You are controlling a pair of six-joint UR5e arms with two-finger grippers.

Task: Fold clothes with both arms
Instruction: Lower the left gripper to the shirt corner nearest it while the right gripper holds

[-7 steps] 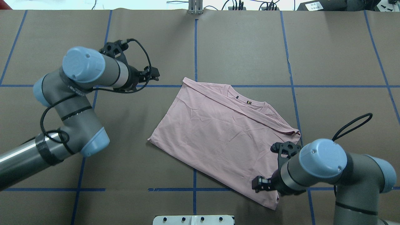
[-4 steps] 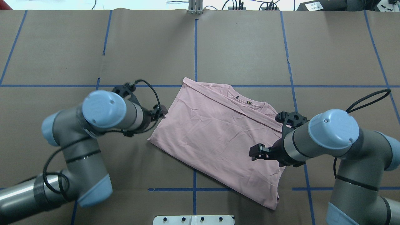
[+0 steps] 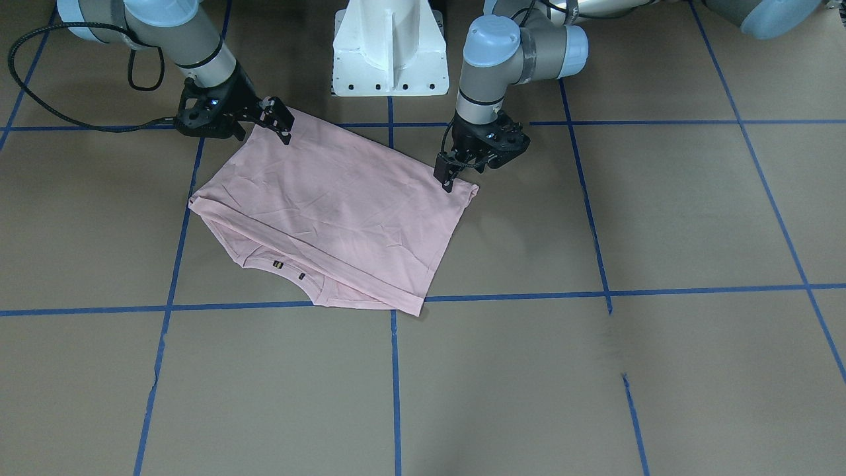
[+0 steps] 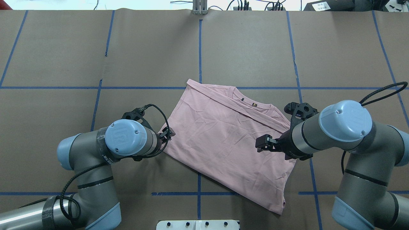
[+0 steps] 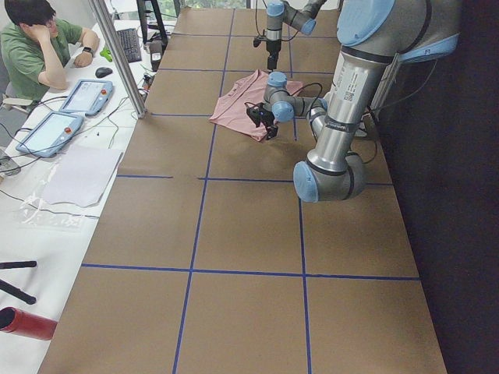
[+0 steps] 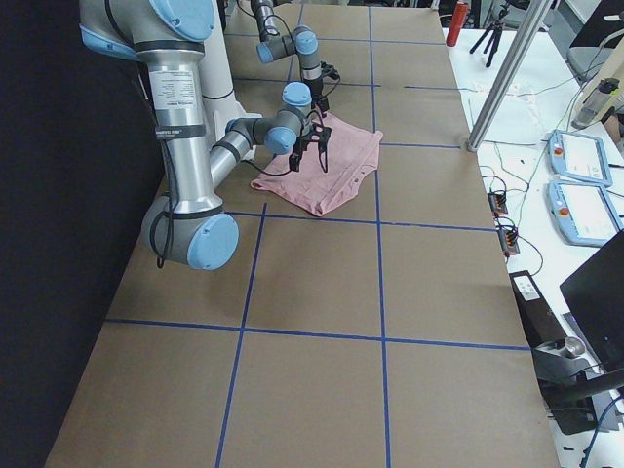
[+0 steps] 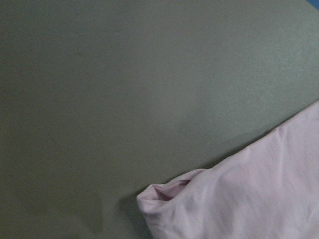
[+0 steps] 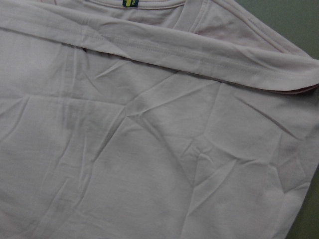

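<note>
The pale pink T-shirt [image 4: 223, 140] lies folded and flat at mid-table with its plain back up, the collar with its label [image 4: 254, 104] at the far edge. My left gripper [image 4: 169, 134] hangs low just beside the shirt's left corner [image 3: 470, 192] and looks open; the left wrist view shows that curled corner [image 7: 164, 194] and bare table. My right gripper [image 4: 261, 146] hovers over the shirt's right part [image 3: 283, 125], its fingers apart and holding nothing. In the right wrist view creased pink cloth [image 8: 149, 149], a folded hem, the collar label and a strip of bare table show.
The brown table cover carries blue tape lines [image 4: 199, 48]. The white robot pedestal [image 3: 388, 49] stands at the near edge behind the shirt. A person [image 5: 39, 47] sits at a side desk with tablets [image 5: 51, 128], beyond the table.
My left arm moved back toward me and down to the shirt's left corner. My right gripper moved from the shirt's near hem farther onto its right half.
</note>
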